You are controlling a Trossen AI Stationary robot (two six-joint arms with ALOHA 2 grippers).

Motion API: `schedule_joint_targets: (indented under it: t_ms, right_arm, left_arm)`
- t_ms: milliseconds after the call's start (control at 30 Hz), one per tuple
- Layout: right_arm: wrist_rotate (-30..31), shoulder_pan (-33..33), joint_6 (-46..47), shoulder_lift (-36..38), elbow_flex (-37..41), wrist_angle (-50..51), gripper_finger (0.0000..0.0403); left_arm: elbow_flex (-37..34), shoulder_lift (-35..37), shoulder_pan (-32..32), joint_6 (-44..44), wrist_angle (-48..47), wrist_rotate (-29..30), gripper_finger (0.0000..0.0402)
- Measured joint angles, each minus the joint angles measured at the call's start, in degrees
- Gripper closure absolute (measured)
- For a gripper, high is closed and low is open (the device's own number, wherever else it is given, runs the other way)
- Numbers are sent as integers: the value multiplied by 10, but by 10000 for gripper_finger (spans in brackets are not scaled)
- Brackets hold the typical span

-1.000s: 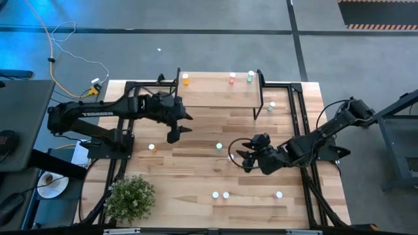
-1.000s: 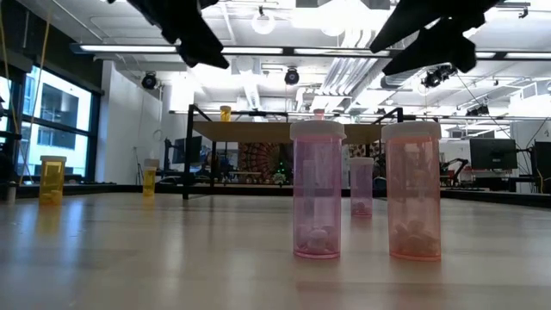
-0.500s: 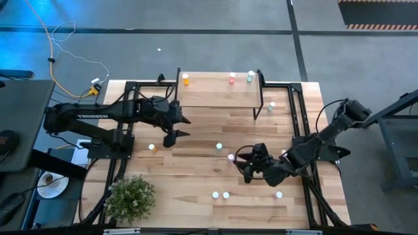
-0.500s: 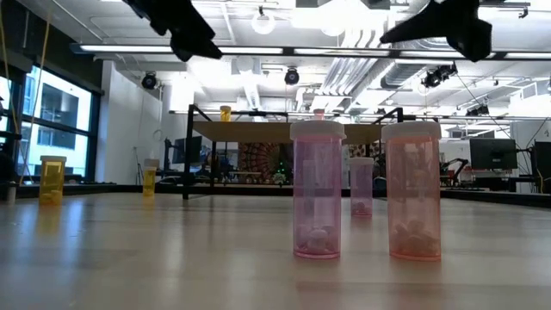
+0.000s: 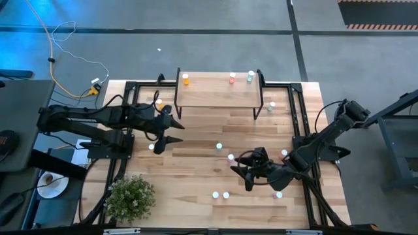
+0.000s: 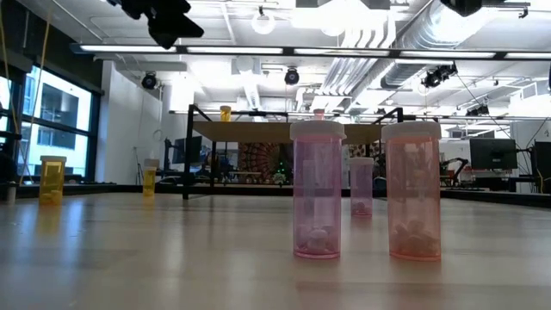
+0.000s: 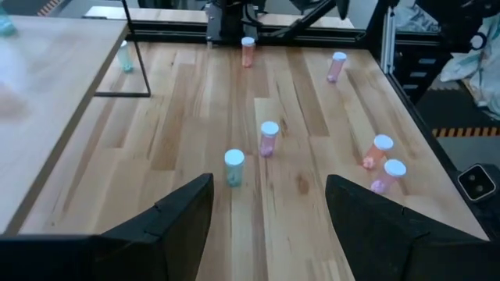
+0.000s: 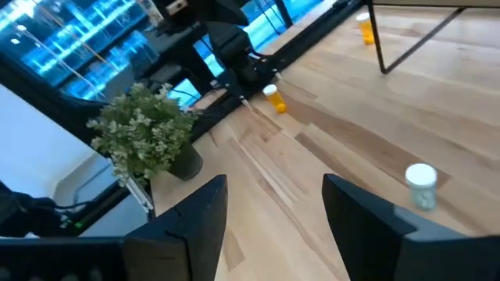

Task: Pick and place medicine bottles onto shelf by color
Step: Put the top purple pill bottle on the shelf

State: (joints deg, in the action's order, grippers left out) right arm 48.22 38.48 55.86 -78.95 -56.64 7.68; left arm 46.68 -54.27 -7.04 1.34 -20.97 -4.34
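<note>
High view: both grippers, left (image 5: 168,131) and right (image 5: 243,171), hang spread and empty before the shelf (image 5: 219,98), ready to pick scattered bottles.

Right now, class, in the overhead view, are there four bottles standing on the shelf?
No. Only three bottles stand on the shelf: an orange one, a red one and a pale green one.

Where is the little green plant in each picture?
High view: the plant is at the bottom left.
Low view: not in it.
Left wrist view: not in it.
Right wrist view: the plant is left of the middle.
Shared landmark: the shelf, which stands far from the plant in both views that show it.
</note>
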Motion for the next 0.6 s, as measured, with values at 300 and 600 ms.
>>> schedule_joint_targets:
  t_ms: [300, 600]
  right_arm:
    - [-41, -7, 83, -13, -79, 143, 201]
    - [-53, -2, 114, -94, -205, 287, 201]
  left_arm:
    - [0, 1, 4, 0, 0, 1, 165]
    - [0, 1, 4, 0, 3, 1, 165]
